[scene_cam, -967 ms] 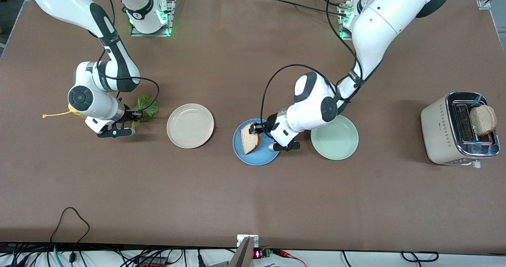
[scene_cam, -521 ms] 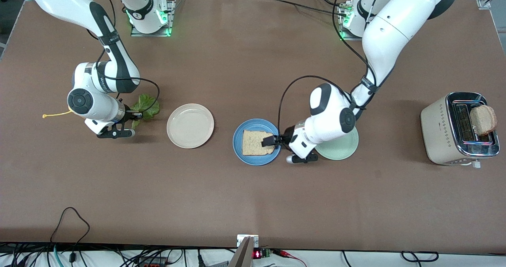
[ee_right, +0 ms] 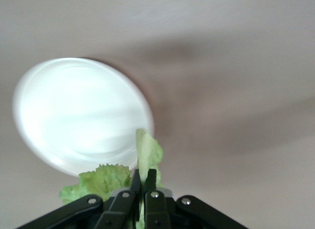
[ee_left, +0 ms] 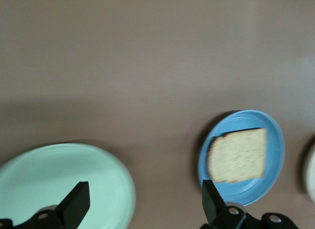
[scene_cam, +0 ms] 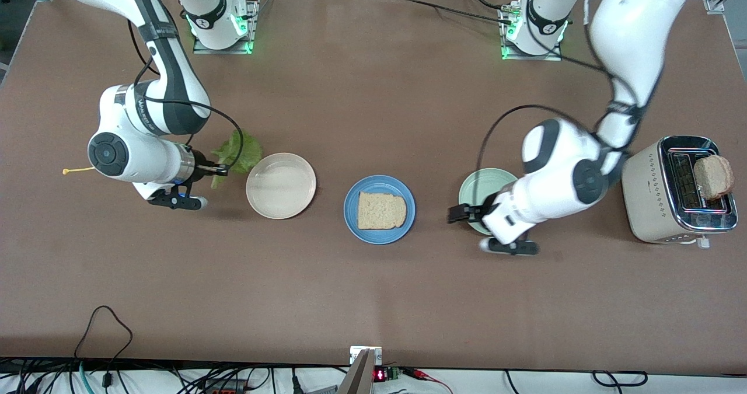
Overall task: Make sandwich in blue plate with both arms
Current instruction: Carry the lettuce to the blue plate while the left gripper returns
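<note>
One squarish light-brown bread slice (scene_cam: 381, 211) lies flat on the blue plate (scene_cam: 353, 219), apart from both grippers. My left gripper (scene_cam: 458, 214) hangs open and empty over the edge of the mint-green plate (scene_cam: 475, 185). In the left wrist view its fingers (ee_left: 76, 207) stand wide, with the blue plate (ee_left: 275, 140) and the bread slice (ee_left: 238, 155) off to one side. My right gripper (scene_cam: 215, 171) is shut on a ruffled green lettuce leaf (scene_cam: 239, 150) in the air beside the cream-white plate (scene_cam: 281, 185). The right wrist view shows the right gripper (ee_right: 143, 177) pinching the lettuce leaf (ee_right: 147, 150).
A cream toaster (scene_cam: 648, 189) stands at the left arm's end of the table, with a second bread slice (scene_cam: 713, 176) sticking out of its slot. A thin yellow object (scene_cam: 76, 171) lies partly hidden under the right arm. The cream-white plate (ee_right: 81, 115) and the mint-green plate (ee_left: 64, 179) hold nothing.
The left gripper opened and let go of the bread slice, which now lies flat on the blue plate; that arm drew back toward the toaster. The right arm lifted the lettuce toward the cream-white plate.
</note>
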Controlling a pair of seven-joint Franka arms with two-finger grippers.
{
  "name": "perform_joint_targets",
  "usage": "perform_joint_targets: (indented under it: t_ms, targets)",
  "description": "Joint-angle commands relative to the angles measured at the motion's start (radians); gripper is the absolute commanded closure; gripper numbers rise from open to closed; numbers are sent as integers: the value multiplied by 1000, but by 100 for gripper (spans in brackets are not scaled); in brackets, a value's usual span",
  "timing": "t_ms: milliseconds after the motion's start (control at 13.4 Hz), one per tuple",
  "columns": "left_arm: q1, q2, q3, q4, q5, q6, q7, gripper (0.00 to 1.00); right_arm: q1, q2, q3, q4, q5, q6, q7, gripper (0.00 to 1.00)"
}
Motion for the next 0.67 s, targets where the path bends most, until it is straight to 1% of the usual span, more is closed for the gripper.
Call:
perform_joint_targets:
  t_ms: [0, 149, 223, 298, 446, 521, 595]
  targets:
    - [83, -101, 5, -21, 128, -104, 15, 0, 92, 30, -5, 42, 81, 9, 210, 95]
    - [117, -112, 7, 40, 159, -203, 13, 0, 152, 82, -5, 113, 117, 21, 393, 95]
    - [123, -111, 7, 100, 159, -269, 13, 0, 178, 116, -5, 153, 148, 26, 480, 95]
    - [115, -117, 25, 134, 155, -311, 20, 0, 206, 151, -5, 190, 177, 39, 562, 95]
    - [7, -178, 200, 148, 141, -339, 73, 0, 256, 220, -5, 265, 213, 90, 744, 94]
    - [-26, -205, 286, 148, 127, -352, 133, 0, 284, 257, -3, 306, 222, 142, 844, 94]
    - [-34, -235, 328, 137, 89, -357, 177, 0, 309, 291, -3, 343, 222, 191, 913, 95]
